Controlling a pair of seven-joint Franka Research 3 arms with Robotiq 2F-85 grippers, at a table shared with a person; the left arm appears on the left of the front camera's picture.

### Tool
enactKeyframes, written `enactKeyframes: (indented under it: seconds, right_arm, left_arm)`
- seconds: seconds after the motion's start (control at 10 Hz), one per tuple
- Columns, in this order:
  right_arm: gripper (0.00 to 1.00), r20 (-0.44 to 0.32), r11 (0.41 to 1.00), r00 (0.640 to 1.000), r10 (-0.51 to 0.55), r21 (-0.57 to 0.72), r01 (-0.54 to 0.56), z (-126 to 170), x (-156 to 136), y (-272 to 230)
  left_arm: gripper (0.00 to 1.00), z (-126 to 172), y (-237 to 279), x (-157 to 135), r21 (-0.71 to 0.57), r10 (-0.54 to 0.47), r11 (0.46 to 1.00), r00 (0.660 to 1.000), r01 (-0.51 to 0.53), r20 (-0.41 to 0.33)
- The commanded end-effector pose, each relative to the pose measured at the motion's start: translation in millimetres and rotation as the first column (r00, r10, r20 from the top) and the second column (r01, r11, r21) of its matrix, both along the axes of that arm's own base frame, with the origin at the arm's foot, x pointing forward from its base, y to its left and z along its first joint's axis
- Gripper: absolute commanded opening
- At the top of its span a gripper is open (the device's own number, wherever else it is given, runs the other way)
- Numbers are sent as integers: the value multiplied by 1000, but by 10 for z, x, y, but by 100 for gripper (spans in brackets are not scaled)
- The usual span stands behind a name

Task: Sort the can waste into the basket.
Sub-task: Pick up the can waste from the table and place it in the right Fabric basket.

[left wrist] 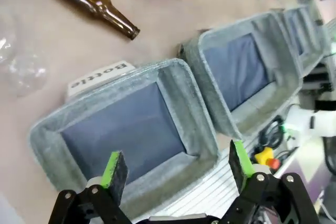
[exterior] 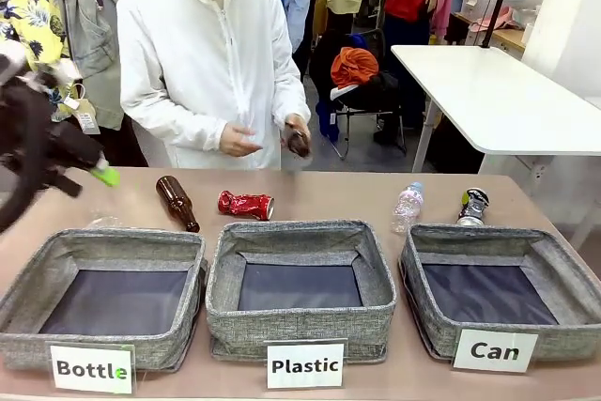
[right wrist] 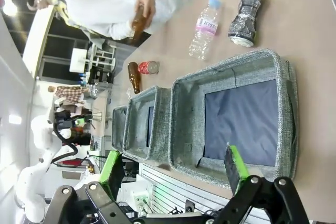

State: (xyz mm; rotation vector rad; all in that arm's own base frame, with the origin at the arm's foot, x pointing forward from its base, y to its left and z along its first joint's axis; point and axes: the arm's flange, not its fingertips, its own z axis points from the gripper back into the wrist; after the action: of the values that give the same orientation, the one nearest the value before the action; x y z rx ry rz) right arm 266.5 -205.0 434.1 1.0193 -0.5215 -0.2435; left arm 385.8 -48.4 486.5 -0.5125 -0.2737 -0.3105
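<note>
Sorting had not begun: left gripper and right gripper hung spread, empty. Black can sat just beyond the right-hand Can basket; grasping it seemed next.

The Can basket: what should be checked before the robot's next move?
1. Can basket open-topped, floor bare: ok.
2. Red can lying free behind the Plastic basket: ok.
3. Black can free behind the Can basket, beside a clear bottle: ok.
4. Left gripper open, holding nothing: ok.
5. Right gripper open, facing the Can basket: ok.
6. Person's hand away from the table: not ok, holding a brown bottle at its far edge.
</note>
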Motion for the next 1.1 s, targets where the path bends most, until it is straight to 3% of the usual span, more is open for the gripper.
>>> enactKeyframes:
  seconds: [0.0,0.1,0.3,0.4,0.5,0.6,0.7,0.9,1.0]
  right_arm:
    - [100,39,1000,999,6,11,-6,2,24,-24]
    - [100,39,1000,999,6,11,-6,2,24,-24]
    - [100,39,1000,999,6,11,-6,2,24,-24]
    - [100,39,1000,999,6,11,-6,2,24,-24]
    - [100,39,1000,999,6,11,-6,2,24,-24]
    - [100,39,1000,999,6,11,-6,2,24,-24]
    - [100,39,1000,999,6,11,-6,2,24,-24]
    - [100,39,1000,999,6,11,-6,2,24,-24]
    - [100,39,1000,999,6,11,-6,2,24,-24]
  left_arm:
    - [100,-95,-282,291,114,-13,993,1000,12,11]
    - [100,0,0,0,0,0,1000,1000,0,0]
    - [100,-150,-297,158,58,-32,998,999,32,-1]
    - [100,-122,-387,211,106,82,990,992,-92,98]
    - [100,-65,-339,418,79,117,990,993,-118,19]
    - [100,121,-85,416,-15,95,995,995,-95,-15]
    - [100,332,262,241,-92,96,991,995,-97,-11]
    - [100,596,1258,-674,-171,44,984,999,-49,-31]
    - [100,631,1725,-1131,-245,108,964,994,-108,-14]
